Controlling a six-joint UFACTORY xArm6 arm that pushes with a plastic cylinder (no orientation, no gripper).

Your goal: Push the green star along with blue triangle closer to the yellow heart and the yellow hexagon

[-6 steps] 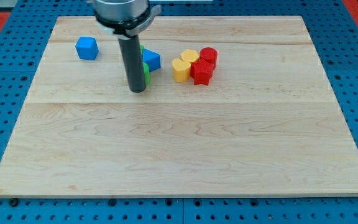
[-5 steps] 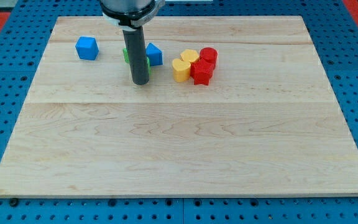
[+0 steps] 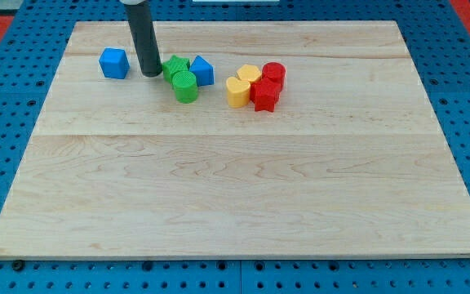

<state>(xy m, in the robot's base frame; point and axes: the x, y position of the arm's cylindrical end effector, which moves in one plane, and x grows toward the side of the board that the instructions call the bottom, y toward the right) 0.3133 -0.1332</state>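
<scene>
The green star [image 3: 175, 66] sits near the view's top, left of centre, touching the blue triangle [image 3: 202, 71] on its right. A green cylinder [image 3: 185, 86] lies just below the star. The yellow heart [image 3: 237, 91] and the yellow hexagon [image 3: 249, 75] sit a short gap to the right of the triangle. My tip [image 3: 150, 73] stands just left of the green star, between it and the blue cube [image 3: 114, 63].
A red cylinder [image 3: 273, 73] and a red star [image 3: 265, 95] press against the right side of the yellow blocks. The wooden board [image 3: 235, 204] lies on a blue pegboard.
My tip has moved up and to the left, from below the green blocks to the star's left side. The green star and cylinder, hidden behind the rod before, now show.
</scene>
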